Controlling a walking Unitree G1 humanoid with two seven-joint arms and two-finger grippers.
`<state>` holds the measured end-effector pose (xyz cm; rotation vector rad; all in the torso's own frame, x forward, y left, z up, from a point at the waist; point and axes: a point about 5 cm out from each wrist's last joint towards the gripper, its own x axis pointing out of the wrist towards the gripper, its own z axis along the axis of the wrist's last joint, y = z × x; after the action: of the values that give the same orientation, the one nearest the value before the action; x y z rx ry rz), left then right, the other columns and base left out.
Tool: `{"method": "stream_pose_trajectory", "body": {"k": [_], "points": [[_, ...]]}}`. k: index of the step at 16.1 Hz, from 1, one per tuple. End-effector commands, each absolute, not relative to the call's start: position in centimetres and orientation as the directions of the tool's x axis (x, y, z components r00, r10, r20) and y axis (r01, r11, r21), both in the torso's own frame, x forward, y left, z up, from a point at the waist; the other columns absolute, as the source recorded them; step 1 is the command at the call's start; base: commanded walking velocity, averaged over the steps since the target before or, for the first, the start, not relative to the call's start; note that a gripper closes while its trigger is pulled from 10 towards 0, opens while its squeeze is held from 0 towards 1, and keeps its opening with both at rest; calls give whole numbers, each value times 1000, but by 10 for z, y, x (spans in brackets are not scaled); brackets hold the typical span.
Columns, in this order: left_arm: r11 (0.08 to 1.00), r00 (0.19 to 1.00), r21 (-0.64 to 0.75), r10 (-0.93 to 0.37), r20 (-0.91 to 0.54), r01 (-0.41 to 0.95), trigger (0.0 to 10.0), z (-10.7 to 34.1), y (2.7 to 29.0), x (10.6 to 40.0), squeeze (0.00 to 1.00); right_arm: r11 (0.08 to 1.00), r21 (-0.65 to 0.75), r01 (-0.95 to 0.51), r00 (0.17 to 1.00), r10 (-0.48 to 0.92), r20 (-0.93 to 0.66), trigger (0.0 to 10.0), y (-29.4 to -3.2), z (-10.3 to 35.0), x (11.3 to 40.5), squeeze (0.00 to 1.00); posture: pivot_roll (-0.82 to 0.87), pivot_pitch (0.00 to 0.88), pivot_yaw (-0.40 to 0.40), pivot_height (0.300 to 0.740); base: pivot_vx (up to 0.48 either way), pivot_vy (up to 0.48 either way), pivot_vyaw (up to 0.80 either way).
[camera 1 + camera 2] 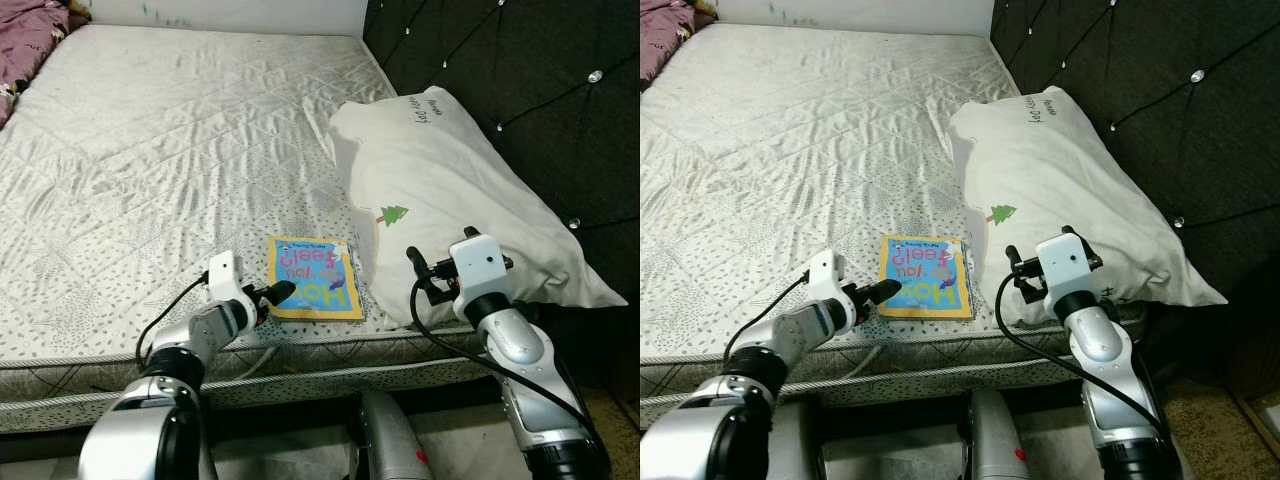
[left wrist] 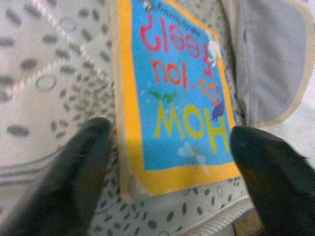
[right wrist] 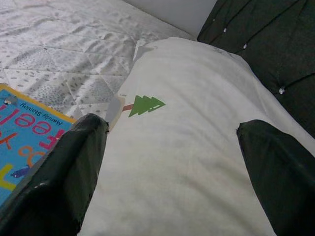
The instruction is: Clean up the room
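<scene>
A children's book (image 1: 314,277) with a yellow border and blue cover lies flat near the mattress's front edge. My left gripper (image 1: 279,292) sits at the book's near left corner, open, its fingers (image 2: 74,182) spread on either side of that corner (image 2: 147,182). A white pillow (image 1: 440,200) with a small green tree print (image 3: 145,104) rests to the book's right against the headboard. My right gripper (image 1: 418,268) hovers at the pillow's near side, open, with nothing between its fingers (image 3: 64,182).
The quilted grey mattress (image 1: 170,150) stretches away to the left and back. A dark tufted headboard (image 1: 520,70) stands on the right. A purple blanket (image 1: 30,45) lies at the far left corner. The mattress front edge (image 1: 300,370) drops to the floor.
</scene>
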<state>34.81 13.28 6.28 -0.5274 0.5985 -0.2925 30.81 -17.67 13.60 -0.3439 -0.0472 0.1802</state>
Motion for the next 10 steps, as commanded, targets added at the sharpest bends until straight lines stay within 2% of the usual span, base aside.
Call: {"method": "stream_pose_trajectory", "body": {"k": [1, 6, 8, 10], "points": [[844, 808, -520, -395, -438, 130, 10000, 67, 131, 349, 1000, 928, -340, -152, 984, 175, 36, 10000, -178, 140, 311, 0, -113, 12, -96, 540, 0, 0, 0], [922, 908, -376, -236, -346, 97, 10000, 85, 149, 331, 1000, 947, -282, -157, 980, 185, 74, 10000, -164, 144, 325, 0, -56, 0, -66, 540, 0, 0, 0], [951, 952, -304, -147, -269, 61, 10000, 98, 160, 323, 1000, 964, -206, -171, 980, 188, 65, 10000, -156, 143, 335, 0, -31, 0, -53, 540, 0, 0, 0], [992, 987, -109, 45, -154, -63, 10000, 111, 182, 309, 1000, 984, -62, -164, 984, 168, 58, 10000, -150, 144, 346, 0, 7, 0, -35, 540, 0, 0, 0]]}}
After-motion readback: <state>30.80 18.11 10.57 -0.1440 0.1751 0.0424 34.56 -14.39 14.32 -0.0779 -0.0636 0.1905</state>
